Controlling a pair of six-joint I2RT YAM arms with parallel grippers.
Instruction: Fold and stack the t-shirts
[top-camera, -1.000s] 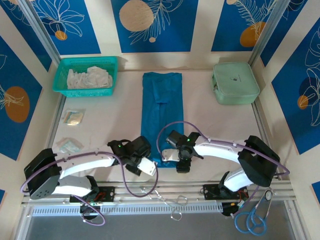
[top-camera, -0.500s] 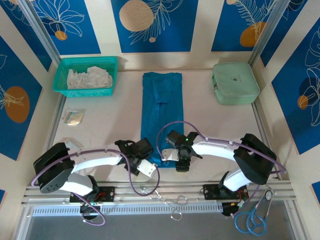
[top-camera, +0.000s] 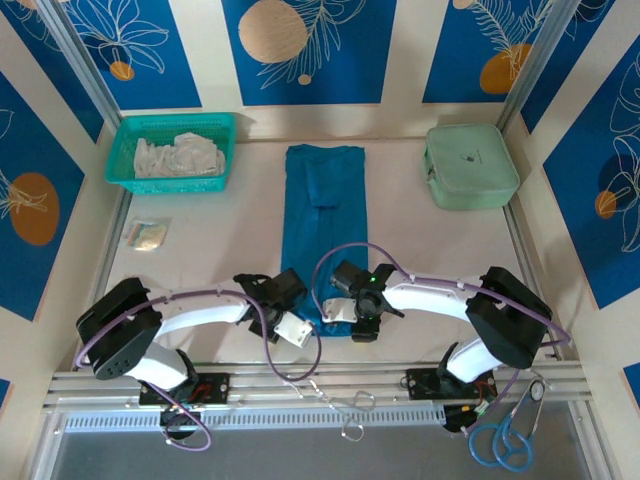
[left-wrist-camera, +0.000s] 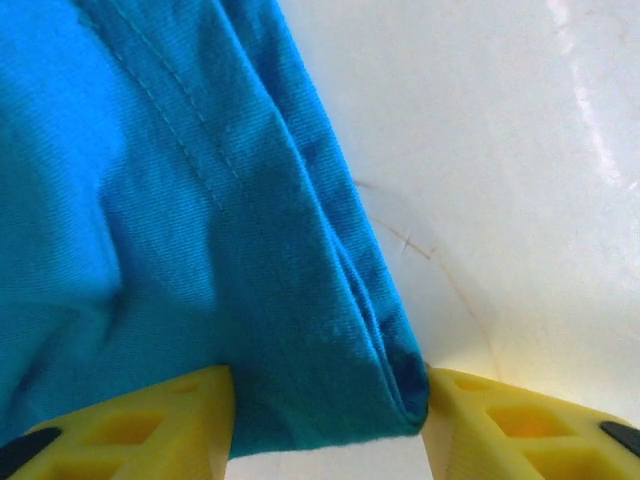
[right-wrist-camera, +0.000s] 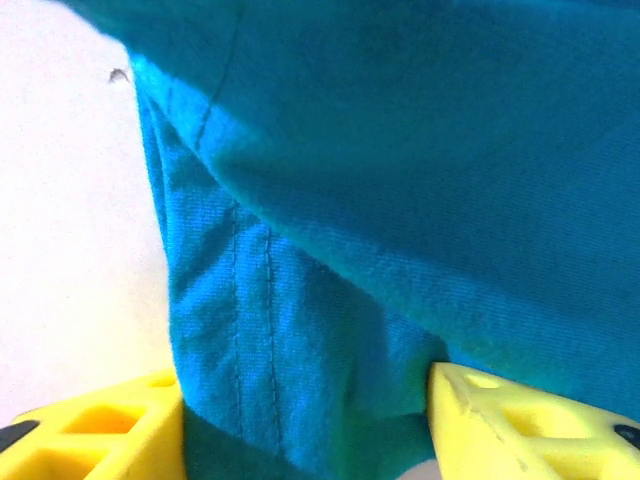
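Left claw (left-wrist-camera: 328, 400) and right claw (right-wrist-camera: 305, 400) each straddle the t-shirt (top-camera: 323, 215) hem; grip cannot be told. Teal basket (top-camera: 165, 184) holds white cloths (top-camera: 180, 155).

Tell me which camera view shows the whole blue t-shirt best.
The top external view: there the t-shirt lies as one long folded strip, seen end to end. The wrist views give only close-ups of its near end, between the fingers of the left gripper and right gripper.

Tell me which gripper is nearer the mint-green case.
Right. The right gripper is at the t-shirt's near right corner, toward the case; the left gripper at its left corner.
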